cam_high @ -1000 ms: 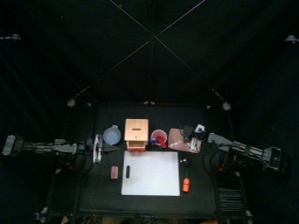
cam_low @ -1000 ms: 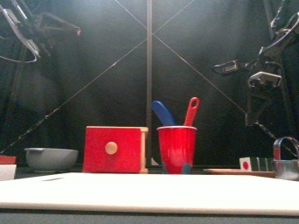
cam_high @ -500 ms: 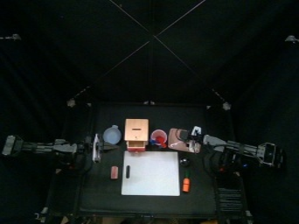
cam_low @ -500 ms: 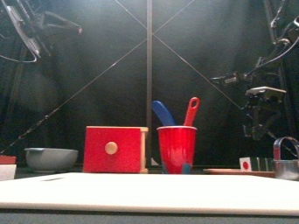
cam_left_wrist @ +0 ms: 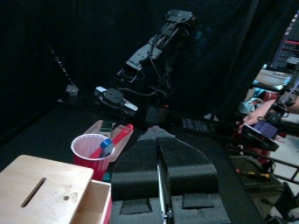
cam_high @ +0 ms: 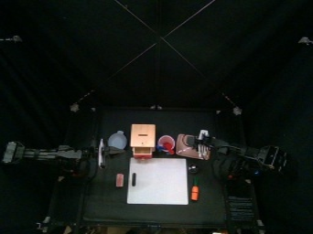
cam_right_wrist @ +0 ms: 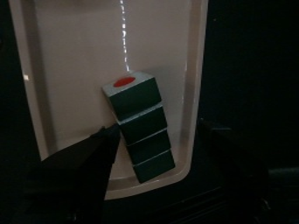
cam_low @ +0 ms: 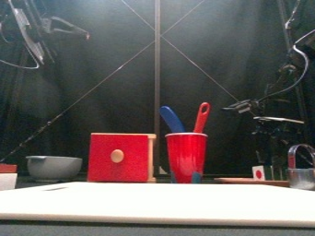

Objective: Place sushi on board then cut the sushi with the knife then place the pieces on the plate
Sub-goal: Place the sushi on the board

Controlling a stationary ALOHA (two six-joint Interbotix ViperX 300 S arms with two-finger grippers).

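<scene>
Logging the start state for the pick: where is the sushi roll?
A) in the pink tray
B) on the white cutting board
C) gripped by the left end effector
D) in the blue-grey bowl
A: the right wrist view shows the sushi roll lying in the pink tray, with the right end effector open, one jaw on either side of the roll.

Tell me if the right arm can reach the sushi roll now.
Probably yes: the right claw hangs open over the sushi roll on the pink tray, a jaw at either side, nothing in between.
</scene>
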